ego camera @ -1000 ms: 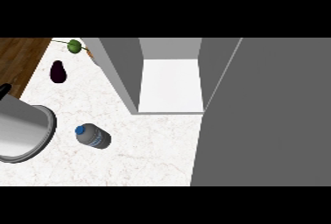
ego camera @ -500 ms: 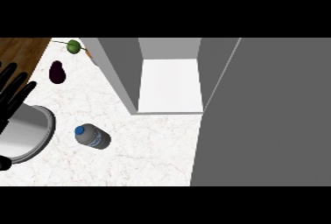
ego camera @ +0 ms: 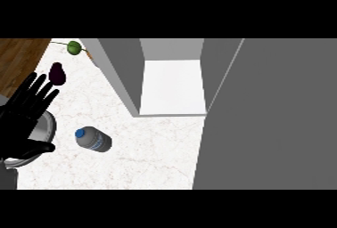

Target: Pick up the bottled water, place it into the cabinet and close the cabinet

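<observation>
The bottled water (ego camera: 92, 139) stands upright on the worktop (ego camera: 158, 147) just right of the left hand (ego camera: 26, 116), whose fingers (ego camera: 41, 91) are spread and empty (nothing held), so a clumsy reach may knock it away from the open cabinet (ego camera: 172, 84).

A grey bottled water (ego camera: 92, 139) with a blue cap stands on a pale, marble-veined bench (ego camera: 158, 147). Matt grey panels form the cabinet (ego camera: 132, 75); brown wood-grain flooring (ego camera: 20, 58) borders the bench.
</observation>
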